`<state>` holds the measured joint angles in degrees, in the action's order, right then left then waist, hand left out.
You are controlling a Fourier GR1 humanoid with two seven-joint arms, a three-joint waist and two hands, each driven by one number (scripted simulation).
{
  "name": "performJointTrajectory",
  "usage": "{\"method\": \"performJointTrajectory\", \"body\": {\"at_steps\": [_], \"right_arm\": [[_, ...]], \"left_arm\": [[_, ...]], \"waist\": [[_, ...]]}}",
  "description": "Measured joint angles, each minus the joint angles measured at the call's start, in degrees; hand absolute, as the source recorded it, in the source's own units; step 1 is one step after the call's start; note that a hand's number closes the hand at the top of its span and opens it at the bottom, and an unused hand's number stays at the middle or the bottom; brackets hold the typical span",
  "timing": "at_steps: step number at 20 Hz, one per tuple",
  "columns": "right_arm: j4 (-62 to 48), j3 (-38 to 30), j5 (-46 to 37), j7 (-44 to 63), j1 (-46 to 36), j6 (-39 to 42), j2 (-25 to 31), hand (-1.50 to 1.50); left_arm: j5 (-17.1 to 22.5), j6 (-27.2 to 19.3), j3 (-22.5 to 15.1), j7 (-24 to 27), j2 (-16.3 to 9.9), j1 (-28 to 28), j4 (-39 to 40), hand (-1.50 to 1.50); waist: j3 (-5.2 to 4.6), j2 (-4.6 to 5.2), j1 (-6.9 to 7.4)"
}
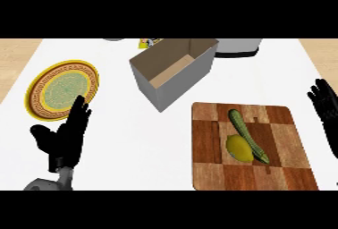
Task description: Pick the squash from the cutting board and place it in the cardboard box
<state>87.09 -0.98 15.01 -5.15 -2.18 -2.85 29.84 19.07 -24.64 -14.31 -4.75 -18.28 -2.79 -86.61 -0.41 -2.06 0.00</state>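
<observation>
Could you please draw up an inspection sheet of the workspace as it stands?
Surface: white counter, wood floor at both sides.
Job's things: squash, long and green, lies on the cutting board touching a lemon; cardboard box open, behind-left of the board.
Clutter: patterned plate at left; grey appliance and small items at the far edge, partly hidden.
Robot hands: left robot hand open, fingers up, beside the plate; right robot hand open at the right edge; both hold nothing.
Cables: nothing seen.
Surroundings: nothing seen beyond the floor.
</observation>
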Motion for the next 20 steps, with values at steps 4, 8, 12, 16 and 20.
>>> {"method": "performJointTrajectory", "body": {"at_steps": [4, 8, 12, 16, 20], "right_arm": [[-1.3, 3.0, 3.8, -1.5, -2.8, 9.4, -0.1, -1.5], [1.6, 7.7, 0.1, -5.5, -7.2, 18.8, 4.5, -1.5], [-1.7, 12.5, -7.3, -17.1, -7.1, 26.0, 8.0, -1.5], [-10.6, 13.3, -5.8, -28.6, -7.6, 33.6, 7.5, -1.5], [-17.1, 14.1, -8.9, -35.4, -10.8, 32.9, 9.1, -1.5]], "left_arm": [[-3.7, 0.7, 1.2, 1.0, -5.1, -1.3, 2.1, 0.0], [-8.0, 1.1, 1.3, 1.2, -10.6, -1.8, 3.9, 0.0], [-10.5, 2.0, 1.7, 1.6, -14.3, -2.4, 5.9, 0.0], [-11.8, 2.4, 2.0, 1.6, -15.7, -3.5, 7.6, 0.0], [-12.2, 3.4, 2.3, 1.6, -16.7, -3.9, 8.4, 0.0]], "waist": [[0.41, 1.55, 1.3], [0.5, 1.65, 3.79], [0.76, 2.77, 3.79], [0.92, 3.4, 3.53], [0.95, 3.45, 3.86]]}}
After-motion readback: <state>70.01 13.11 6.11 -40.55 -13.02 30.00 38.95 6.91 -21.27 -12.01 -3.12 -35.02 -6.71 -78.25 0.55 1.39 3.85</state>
